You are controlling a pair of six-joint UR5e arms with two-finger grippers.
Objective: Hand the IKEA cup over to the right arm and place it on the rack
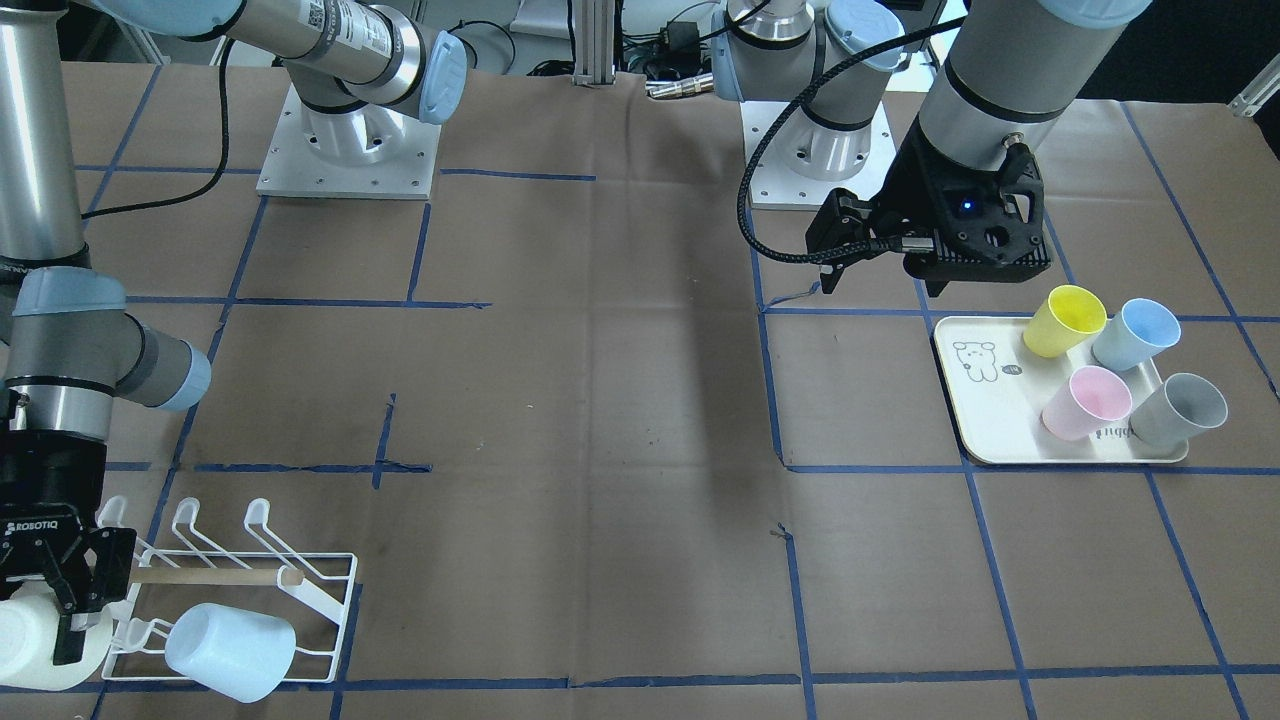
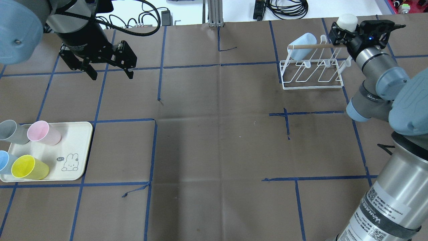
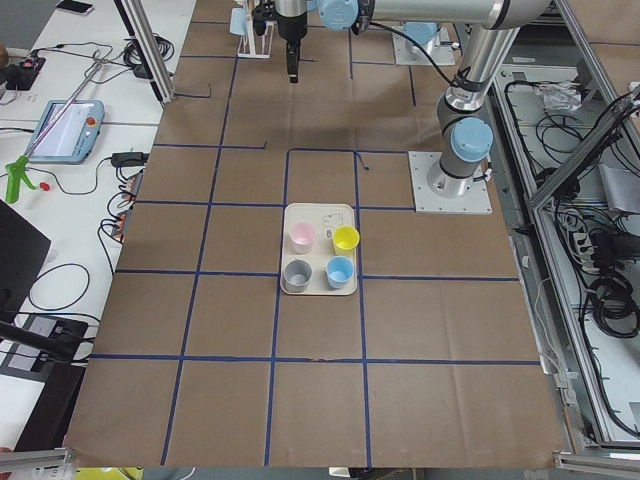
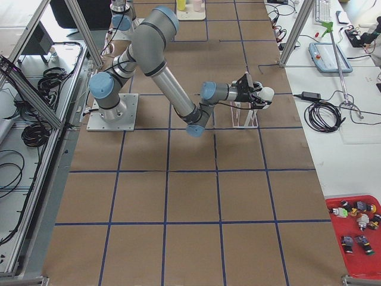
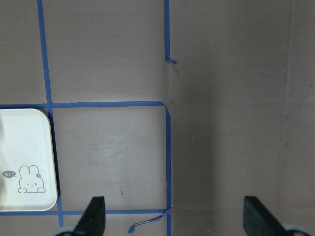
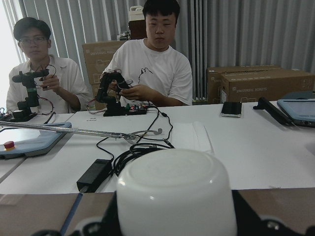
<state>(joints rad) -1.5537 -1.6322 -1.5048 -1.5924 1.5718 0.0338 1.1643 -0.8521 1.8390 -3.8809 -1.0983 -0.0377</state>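
My right gripper point(image 2: 346, 29) is shut on a white cup point(image 2: 347, 21), held on its side just beyond the right end of the white wire rack point(image 2: 312, 75). In the front view the gripper point(image 1: 70, 615) and the cup point(image 1: 30, 640) are at the bottom left, beside the rack point(image 1: 320, 585). The cup's base shows in the lower middle of the right wrist view point(image 6: 174, 191). A pale-blue cup point(image 2: 302, 42) hangs on the rack's other end. My left gripper point(image 2: 110, 75) is open and empty, hanging above the table beyond the tray; its fingertips point(image 5: 96, 216) show in the left wrist view.
A cream tray point(image 2: 77, 147) at the left holds a yellow cup point(image 2: 28, 167), a pink cup point(image 2: 41, 132), a grey cup point(image 2: 10, 131) and a blue cup point(image 2: 5, 160). Two operators point(image 6: 157, 64) sit at a white table past the rack.
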